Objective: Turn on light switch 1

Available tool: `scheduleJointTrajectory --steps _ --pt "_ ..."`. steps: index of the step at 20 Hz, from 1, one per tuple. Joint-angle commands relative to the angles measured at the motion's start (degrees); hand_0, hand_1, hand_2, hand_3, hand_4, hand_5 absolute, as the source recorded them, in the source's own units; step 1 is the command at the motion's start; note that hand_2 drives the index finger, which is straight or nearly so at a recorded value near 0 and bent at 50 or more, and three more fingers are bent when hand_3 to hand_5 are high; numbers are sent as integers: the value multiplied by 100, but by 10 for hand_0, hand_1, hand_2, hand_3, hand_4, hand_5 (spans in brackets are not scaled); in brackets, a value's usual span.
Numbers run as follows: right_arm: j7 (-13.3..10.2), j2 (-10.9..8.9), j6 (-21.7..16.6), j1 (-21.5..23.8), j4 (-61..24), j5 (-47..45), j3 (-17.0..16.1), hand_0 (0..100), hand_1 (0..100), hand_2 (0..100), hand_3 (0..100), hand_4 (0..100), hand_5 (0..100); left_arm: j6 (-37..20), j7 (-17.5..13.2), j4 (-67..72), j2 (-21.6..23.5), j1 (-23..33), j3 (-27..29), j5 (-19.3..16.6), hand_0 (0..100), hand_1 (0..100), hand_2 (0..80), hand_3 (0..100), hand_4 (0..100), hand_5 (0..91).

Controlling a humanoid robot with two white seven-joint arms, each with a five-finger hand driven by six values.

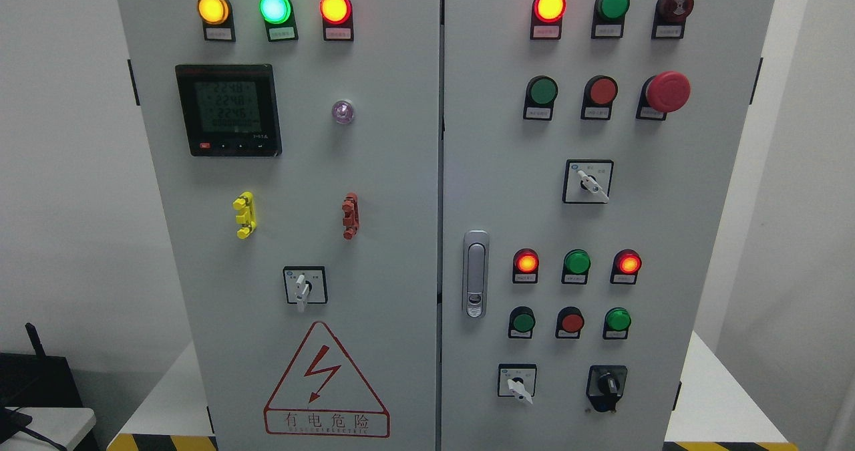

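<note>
Cabinet: a grey two-door electrical cabinet [394, 170] fills the head view, standing on a white counter [721, 404] with black-and-yellow hazard stripes along its front edge
Robot hands: neither arm shows in the picture, so the state of the fingers cannot be told
Left door, top row: a lit yellow lamp [213, 9], a lit green lamp [275, 7] and a lit red lamp [335, 8], side by side
Left door, middle: a digital meter [228, 109] with a dim, dark display, and to its right a small clear dome lamp [343, 111]
Left door, lower: a yellow terminal piece [244, 214] and a red terminal piece [349, 215], well apart; below and between them a rotary switch [304, 285] with its white knob pointing down
Warning sign: a red triangle with lightning bolt [325, 379] at the bottom of the left door
Light switch 1: which control this is cannot be told, as the small labels are too blurred to read
Right door, top: a lit red lamp [549, 5], an unlit green lamp [612, 4], a dark red buzzer [674, 3]
Right door, second row: a green button [542, 91], a red button [602, 91], a red mushroom stop button [666, 91]
Right door, selector: an upper rotary switch [588, 181], knob tilted to lower right
Door handle: a silver latch [475, 274] at the right door's left edge
Right door, bottom: a white-knob switch [517, 381] and a black knob switch [606, 384]
</note>
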Motion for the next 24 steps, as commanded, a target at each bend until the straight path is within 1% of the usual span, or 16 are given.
scheduleJointTrajectory --steps 1,11,12,14,15,19,22,24 --pt "-3 2 2 -4 0 -141 97 120 389 0 0 0 0 2 -5 -58 -50 -28 55 -166 506 0 0 0 0 0" --pt "-3 -7 2 5 0 -141 97 120 389 0 0 0 0 -15 38 -110 -85 -20 81 -157 504 0 0 0 0 0" --pt "-3 2 2 -4 0 -141 97 120 389 0 0 0 0 -15 47 -128 -94 -20 142 -157 504 0 0 0 0 0" --pt "-3 2 2 5 0 -141 97 120 389 0 0 0 0 -50 292 -137 -94 -20 440 -175 503 0 0 0 0 0" --pt "-3 -7 10 -4 0 -141 97 120 389 0 0 0 0 -51 337 -163 -94 -20 511 -184 503 0 0 0 0 0" --pt "-3 2 2 5 0 -141 97 120 389 0 0 0 0 -59 355 -558 -51 120 643 -184 504 0 0 0 15 0" --pt "-3 -7 10 5 0 -141 97 120 389 0 0 0 0 -33 364 -1014 -33 313 1230 -254 504 0 0 0 19 0" --pt "-3 -7 2 -4 0 -141 97 120 389 0 0 0 0 -7 355 -1462 11 515 1303 -280 501 0 0 0 25 0"
